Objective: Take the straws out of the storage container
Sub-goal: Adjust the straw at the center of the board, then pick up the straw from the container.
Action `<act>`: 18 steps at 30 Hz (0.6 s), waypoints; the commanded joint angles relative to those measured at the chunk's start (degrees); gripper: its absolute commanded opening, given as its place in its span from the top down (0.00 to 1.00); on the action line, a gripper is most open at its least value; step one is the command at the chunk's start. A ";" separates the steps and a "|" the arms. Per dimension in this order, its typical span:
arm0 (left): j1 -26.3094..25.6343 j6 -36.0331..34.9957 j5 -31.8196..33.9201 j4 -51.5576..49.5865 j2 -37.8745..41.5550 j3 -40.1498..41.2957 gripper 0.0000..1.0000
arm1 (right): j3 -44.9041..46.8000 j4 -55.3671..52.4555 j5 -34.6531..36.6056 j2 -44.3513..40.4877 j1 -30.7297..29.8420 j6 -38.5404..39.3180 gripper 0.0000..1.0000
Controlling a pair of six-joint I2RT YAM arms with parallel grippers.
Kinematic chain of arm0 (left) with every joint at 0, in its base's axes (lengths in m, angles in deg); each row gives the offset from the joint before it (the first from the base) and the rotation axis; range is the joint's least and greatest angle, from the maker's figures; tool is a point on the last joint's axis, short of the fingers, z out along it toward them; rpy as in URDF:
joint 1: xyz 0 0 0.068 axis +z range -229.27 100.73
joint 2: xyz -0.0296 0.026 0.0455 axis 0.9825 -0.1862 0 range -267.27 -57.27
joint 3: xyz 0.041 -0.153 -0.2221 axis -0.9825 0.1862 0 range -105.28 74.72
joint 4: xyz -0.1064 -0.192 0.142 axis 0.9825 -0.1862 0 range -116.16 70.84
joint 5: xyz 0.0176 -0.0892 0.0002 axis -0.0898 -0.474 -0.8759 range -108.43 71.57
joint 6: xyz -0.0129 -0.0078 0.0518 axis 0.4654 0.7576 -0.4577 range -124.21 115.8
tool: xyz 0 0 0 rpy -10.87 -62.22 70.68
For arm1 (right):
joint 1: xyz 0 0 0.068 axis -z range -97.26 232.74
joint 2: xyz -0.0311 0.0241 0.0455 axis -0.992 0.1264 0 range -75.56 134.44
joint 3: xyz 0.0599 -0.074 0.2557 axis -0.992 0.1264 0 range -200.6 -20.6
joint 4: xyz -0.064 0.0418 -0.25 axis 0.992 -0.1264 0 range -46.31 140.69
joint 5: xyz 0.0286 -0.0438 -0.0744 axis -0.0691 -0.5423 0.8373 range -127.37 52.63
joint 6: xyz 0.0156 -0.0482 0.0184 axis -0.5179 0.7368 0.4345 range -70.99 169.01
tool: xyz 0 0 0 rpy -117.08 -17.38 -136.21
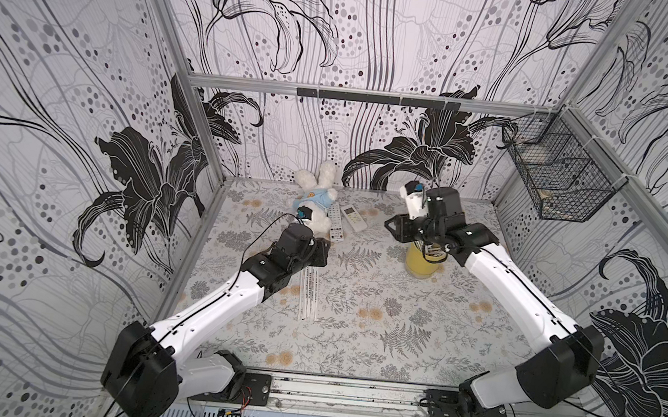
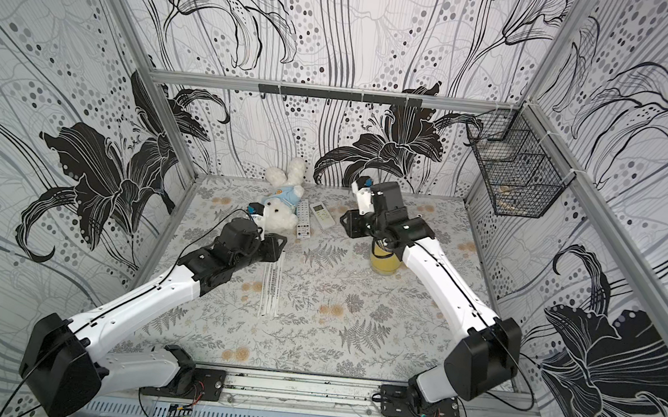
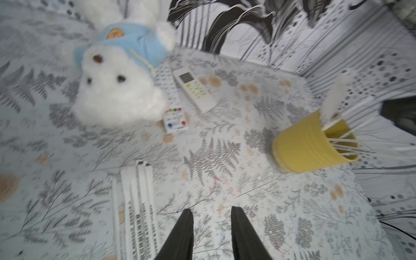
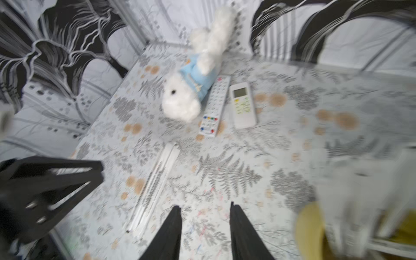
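Note:
The yellow storage container [image 1: 418,265] stands upright on the right half of the table, partly under my right arm. In the left wrist view the container [image 3: 308,144] still holds several straws [image 3: 344,144] that fan out over its rim. A few more white printed straws [image 1: 309,295] lie side by side on the table beside my left arm. My left gripper [image 3: 211,211] hovers open just beside these lying straws [image 3: 137,202], with nothing between its fingers. My right gripper [image 4: 204,207] is open and empty above the table. The blurred container [image 4: 308,227] is close beside it.
A white plush rabbit in a blue shirt [image 1: 314,203] lies at the back of the table. Two white remote controls [image 1: 337,224] [image 1: 354,216] lie next to it. A black wire basket [image 1: 557,172] hangs on the right wall. Patterned walls enclose the table on three sides.

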 commanded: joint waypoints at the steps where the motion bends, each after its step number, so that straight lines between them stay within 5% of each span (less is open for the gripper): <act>1: -4.13 -8.38 0.87 13.54 -2.11 0.68 0.66 | 1.61 -1.17 7.87 -1.64 3.15 4.94 0.62; 9: -9.22 -10.91 -12.93 36.00 -15.98 -2.65 0.67 | 9.43 7.47 10.46 -1.90 9.63 8.27 0.63; 18: -11.35 -9.55 -20.82 42.56 -28.69 -11.93 0.70 | 8.25 8.32 12.30 1.98 10.71 7.91 0.62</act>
